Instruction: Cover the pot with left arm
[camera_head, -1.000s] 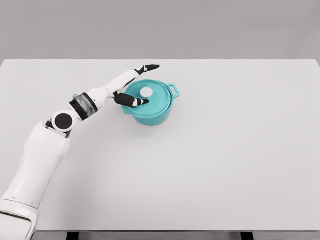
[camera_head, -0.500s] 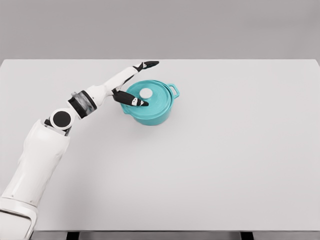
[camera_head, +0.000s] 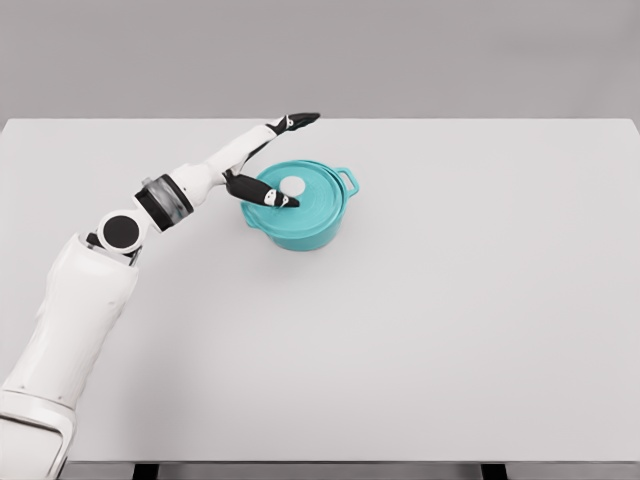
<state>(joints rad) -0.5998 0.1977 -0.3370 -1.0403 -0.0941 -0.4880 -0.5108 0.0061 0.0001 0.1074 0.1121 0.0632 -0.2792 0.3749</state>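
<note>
A teal pot (camera_head: 300, 225) stands on the white table (camera_head: 450, 300), left of the middle and toward the back. Its teal lid (camera_head: 310, 190) with a white knob (camera_head: 293, 185) lies on top of it. My left hand (camera_head: 285, 160) hovers over the pot's left rim, fingers spread wide and holding nothing. The upper fingers (camera_head: 300, 119) point right past the pot's far edge, and the thumb (camera_head: 270, 197) reaches over the lid just in front of the knob. The right arm does not show.
One pot handle (camera_head: 348, 179) sticks out to the right rear. The table's far edge runs just behind the hand.
The left hand has risen slightly and drifted back from the lid, fingers staying spread. Pot and lid have not moved.
</note>
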